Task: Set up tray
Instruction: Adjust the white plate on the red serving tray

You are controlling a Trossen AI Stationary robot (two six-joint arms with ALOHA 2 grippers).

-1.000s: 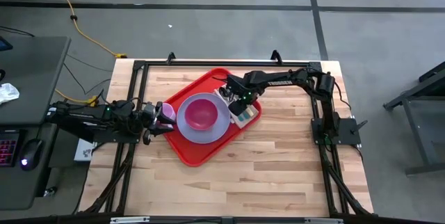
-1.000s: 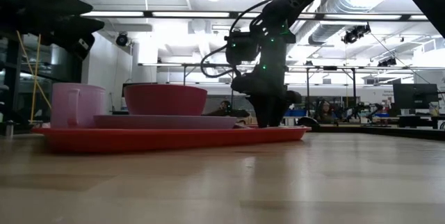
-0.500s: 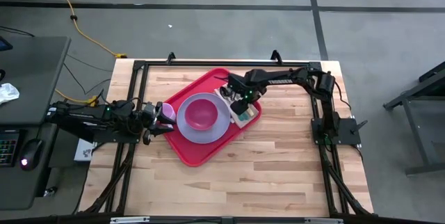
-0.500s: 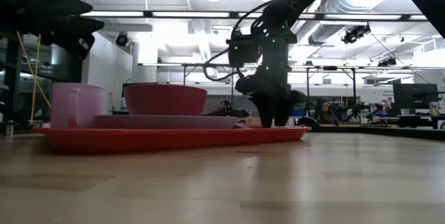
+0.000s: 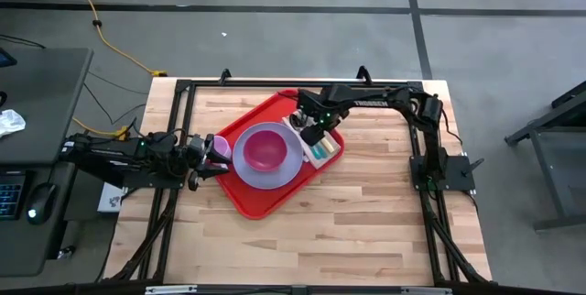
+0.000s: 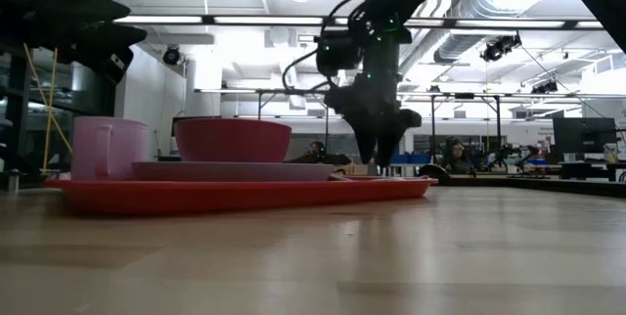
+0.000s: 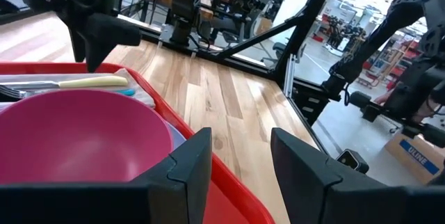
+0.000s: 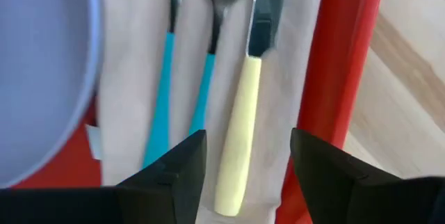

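Tray (image 5: pixel 245 194) on wooden table (image 5: pixel 366 222) (workshop behind).

The table (image 5: pixel 366 231) has a pale wooden plank top inside a black metal frame and stands on a grey concrete floor (image 5: pixel 275 38) crossed by dark lines. A yellow cable (image 5: pixel 101 29) snakes over the floor toward it. Beside it stands a dark desk (image 5: pixel 37 148) with a keyboard and mouse. Across the room, long ceiling lights (image 6: pixel 245 20), pale ducting (image 6: pixel 469 41) and distant workbenches (image 6: pixel 577 163) show under a bright white ceiling.
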